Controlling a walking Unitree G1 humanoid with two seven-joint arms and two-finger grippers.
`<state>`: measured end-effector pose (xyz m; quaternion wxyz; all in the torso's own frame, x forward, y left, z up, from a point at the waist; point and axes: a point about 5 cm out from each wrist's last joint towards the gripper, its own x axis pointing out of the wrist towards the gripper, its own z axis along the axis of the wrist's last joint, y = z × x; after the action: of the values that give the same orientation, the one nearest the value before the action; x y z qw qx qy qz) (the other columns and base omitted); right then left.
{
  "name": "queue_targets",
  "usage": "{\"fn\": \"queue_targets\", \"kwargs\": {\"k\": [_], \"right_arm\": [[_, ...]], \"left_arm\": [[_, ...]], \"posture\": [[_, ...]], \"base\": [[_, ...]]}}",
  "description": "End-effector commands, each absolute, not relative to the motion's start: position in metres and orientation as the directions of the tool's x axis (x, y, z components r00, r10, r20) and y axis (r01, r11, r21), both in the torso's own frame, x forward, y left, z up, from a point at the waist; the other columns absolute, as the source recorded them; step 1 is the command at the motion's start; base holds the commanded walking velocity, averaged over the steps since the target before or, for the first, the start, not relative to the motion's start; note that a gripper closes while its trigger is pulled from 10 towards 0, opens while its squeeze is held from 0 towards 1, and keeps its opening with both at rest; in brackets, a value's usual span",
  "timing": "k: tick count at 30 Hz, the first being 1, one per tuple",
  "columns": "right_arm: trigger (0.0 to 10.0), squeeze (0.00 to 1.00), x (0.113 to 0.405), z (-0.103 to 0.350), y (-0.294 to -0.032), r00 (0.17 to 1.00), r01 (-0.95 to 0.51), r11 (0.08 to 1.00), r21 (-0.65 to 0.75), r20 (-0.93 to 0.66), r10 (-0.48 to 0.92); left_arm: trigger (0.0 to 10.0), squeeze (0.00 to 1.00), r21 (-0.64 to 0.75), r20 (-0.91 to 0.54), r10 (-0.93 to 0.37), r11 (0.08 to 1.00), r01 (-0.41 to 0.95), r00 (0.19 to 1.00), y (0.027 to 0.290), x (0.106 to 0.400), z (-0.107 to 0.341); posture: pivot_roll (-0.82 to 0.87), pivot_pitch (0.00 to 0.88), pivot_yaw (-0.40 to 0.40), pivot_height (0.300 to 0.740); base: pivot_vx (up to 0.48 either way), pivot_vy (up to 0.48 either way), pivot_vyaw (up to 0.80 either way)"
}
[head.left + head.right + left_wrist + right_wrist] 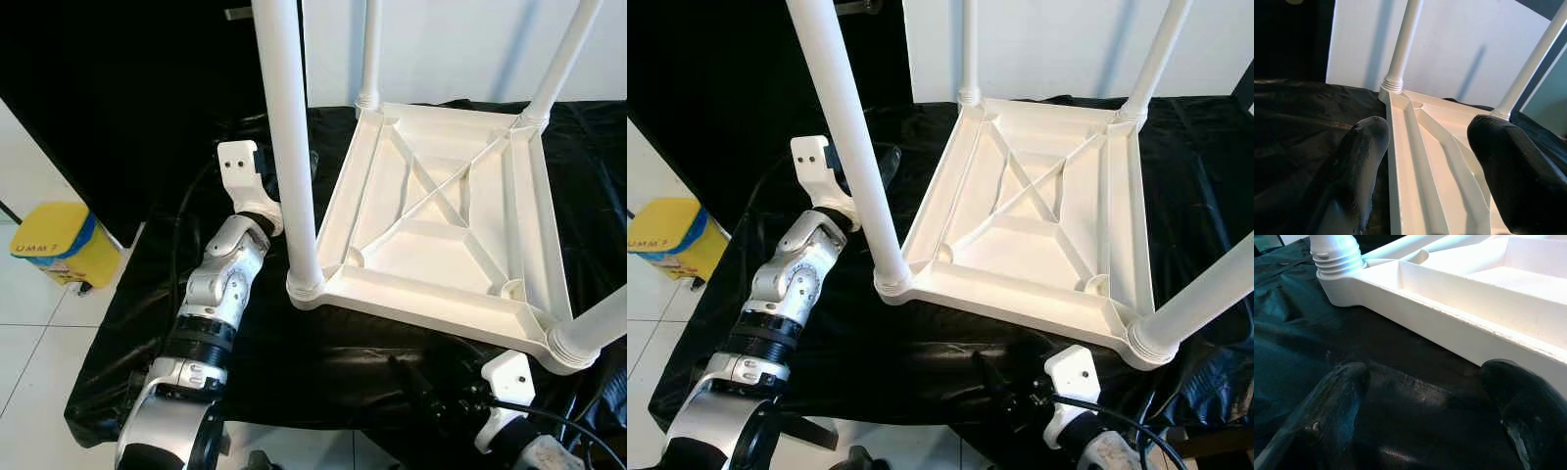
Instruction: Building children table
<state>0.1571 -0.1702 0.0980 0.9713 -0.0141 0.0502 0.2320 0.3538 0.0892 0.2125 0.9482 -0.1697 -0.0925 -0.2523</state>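
Observation:
A white plastic children's table (441, 235) lies upside down on a black cloth (294, 362). Legs stand up at its corners: near left leg (289, 127), near right leg (600, 328), two far legs (372, 49) (563, 59). My left arm reaches along the table's left side, partly behind the near left leg. In the wrist view my left gripper (1430, 137) is open, its fingers (1364, 147) either side of the table's left rim (1400, 161). My right gripper (1425, 382) is open, low over the cloth just in front of the table's near edge (1449, 318).
A yellow bin (59, 240) stands on the white tile floor at the left. A white wall (460, 39) rises behind the table, with a black backdrop (118, 88) at the far left. Cables trail by my right wrist (549, 416).

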Motion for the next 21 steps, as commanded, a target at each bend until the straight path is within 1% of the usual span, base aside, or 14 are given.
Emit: {"fn": "queue_targets", "kwargs": {"k": [1,2,5,7,9,11,13,16,17,20,21], "right_arm": [[10.0,0.00,0.155,0.097,-0.173,0.891,-0.441,0.898,0.013,-0.119,0.439],[10.0,0.00,0.154,0.097,-0.175,0.896,-0.426,0.904,0.020,-0.128,0.425],[10.0,0.00,0.153,0.096,-0.176,0.899,-0.416,0.909,0.030,-0.135,0.416],[10.0,0.00,0.153,0.095,-0.181,0.911,-0.385,0.922,0.034,-0.146,0.385],[10.0,0.00,0.153,0.095,-0.181,0.911,-0.385,0.922,0.034,-0.146,0.385],[10.0,0.00,0.156,0.094,-0.191,0.930,-0.334,0.942,0.030,-0.152,0.335],[10.0,0.00,0.157,0.094,-0.195,0.936,-0.317,0.948,0.028,-0.154,0.317],[10.0,0.00,0.159,0.094,-0.208,0.954,-0.261,0.965,-0.003,-0.152,0.257],[10.0,0.00,0.159,0.094,-0.208,0.954,-0.261,0.965,-0.003,-0.152,0.257],[10.0,0.00,0.159,0.091,-0.219,0.964,-0.220,0.975,-0.034,-0.162,0.212],[10.0,0.00,0.159,0.091,-0.219,0.964,-0.220,0.975,-0.034,-0.162,0.212]], "left_arm": [[10.0,0.00,-0.067,0.375,-0.856,0.356,0.932,0.354,0.061,0.324,0.220],[10.0,0.00,-0.070,0.381,-0.862,0.335,0.940,0.335,0.060,0.320,0.221],[10.0,0.00,-0.073,0.386,-0.866,0.317,0.946,0.320,0.058,0.316,0.221],[10.0,0.00,-0.082,0.386,-0.875,0.282,0.956,0.292,0.056,0.310,0.222],[10.0,0.00,-0.082,0.386,-0.875,0.282,0.956,0.292,0.056,0.310,0.222],[10.0,0.00,-0.093,0.386,-0.882,0.253,0.963,0.269,0.054,0.304,0.222],[10.0,0.00,-0.097,0.386,-0.884,0.244,0.965,0.262,0.054,0.302,0.223],[10.0,0.00,-0.110,0.396,-0.890,0.199,0.974,0.227,0.055,0.295,0.225],[10.0,0.00,-0.110,0.396,-0.890,0.199,0.974,0.227,0.055,0.295,0.225],[10.0,0.00,-0.129,0.417,-0.890,0.141,0.982,0.183,0.056,0.288,0.228],[10.0,0.00,-0.129,0.417,-0.890,0.141,0.982,0.183,0.056,0.288,0.228]], "posture": [[-0.21,0.086,0.047,0.740],[-0.21,0.086,0.046,0.740],[-0.21,0.088,0.044,0.740],[-0.21,0.088,0.039,0.740],[-0.21,0.088,0.039,0.740],[-0.21,0.087,0.035,0.740],[-0.21,0.087,0.034,0.740],[-0.21,0.086,0.031,0.740],[-0.21,0.086,0.031,0.740],[-0.21,0.085,0.027,0.740],[-0.21,0.085,0.027,0.740]], "base": [[0.000,0.000,0.00],[0.000,0.000,0.00],[0.000,0.000,0.00],[0.000,0.000,0.00],[0.000,0.000,0.00],[0.000,0.000,0.00],[0.000,0.000,0.00],[0.000,0.000,0.00],[0.000,0.000,0.00],[0.000,0.000,0.00],[0.000,0.000,0.00]]}}
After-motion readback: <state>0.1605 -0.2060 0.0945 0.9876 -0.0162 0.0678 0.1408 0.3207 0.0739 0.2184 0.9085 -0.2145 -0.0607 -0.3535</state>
